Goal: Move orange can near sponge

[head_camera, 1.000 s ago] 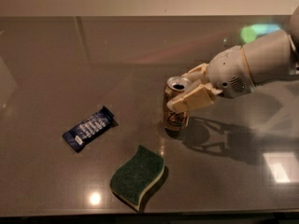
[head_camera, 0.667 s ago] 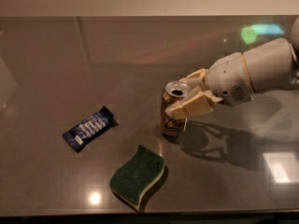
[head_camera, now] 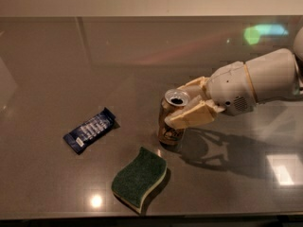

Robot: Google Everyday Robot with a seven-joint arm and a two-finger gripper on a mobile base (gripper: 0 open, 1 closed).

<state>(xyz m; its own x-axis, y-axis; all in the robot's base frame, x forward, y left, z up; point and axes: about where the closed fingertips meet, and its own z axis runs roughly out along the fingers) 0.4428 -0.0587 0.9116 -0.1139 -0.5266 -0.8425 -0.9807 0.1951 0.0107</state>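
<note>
Orange can (head_camera: 169, 134) stands near the middle of the surface (head_camera: 71, 65), leaning slightly, with its open silver top facing up. The gripper (head_camera: 176, 106) reaches in from the right, and its jaws are opening at the can's upper body, one finger in front and one behind. The sponge (head_camera: 139, 178) lies just in front of the can, apart from it. A dark-blue snack wrapper (head_camera: 90, 130) lies flat to the left.
</note>
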